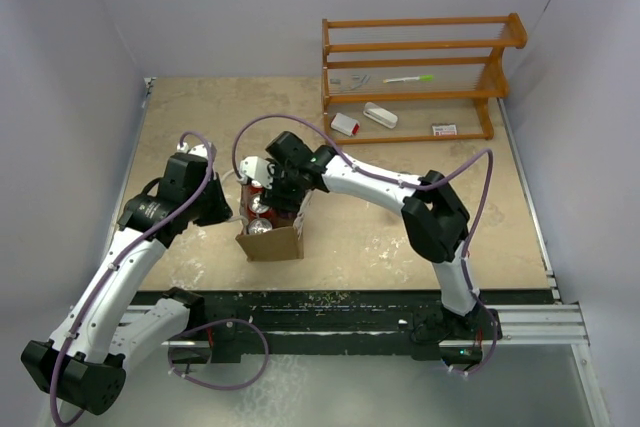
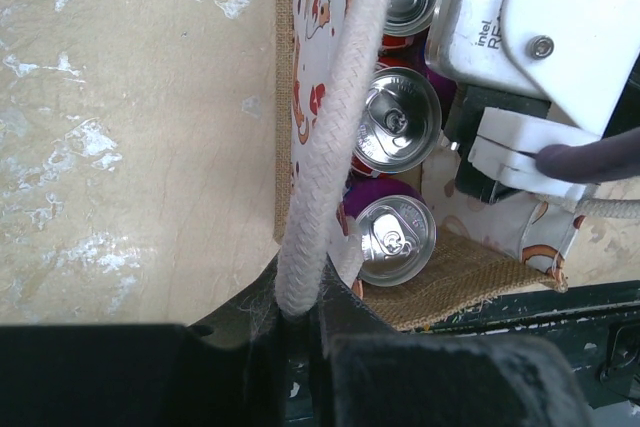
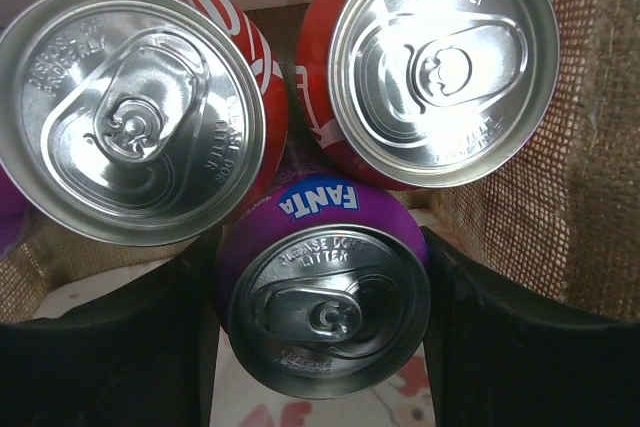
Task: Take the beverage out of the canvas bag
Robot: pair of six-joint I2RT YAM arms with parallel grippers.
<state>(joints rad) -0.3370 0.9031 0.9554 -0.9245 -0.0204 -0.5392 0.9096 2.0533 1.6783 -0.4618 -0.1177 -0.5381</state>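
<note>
The canvas bag (image 1: 272, 243) stands upright at mid-table, its burlap wall (image 2: 470, 282) and printed lining showing in the left wrist view. My left gripper (image 2: 300, 307) is shut on one white rope handle (image 2: 330, 147) at the bag's left rim (image 1: 228, 205). Several cans stand inside. My right gripper (image 3: 318, 247) reaches down into the bag (image 1: 270, 189); its black fingers (image 3: 520, 347) press both sides of a purple Fanta can (image 3: 325, 297). Two red cans (image 3: 130, 112) (image 3: 445, 62) stand just beyond it. The right gripper's white body (image 2: 520, 27) covers part of the bag's opening.
A wooden rack (image 1: 420, 77) stands at the back right, holding a pen (image 1: 408, 79) and small white items (image 1: 380, 114) (image 1: 345, 124). Grey walls close in the sides and back. A dark strip (image 1: 340, 297) runs along the table's near edge.
</note>
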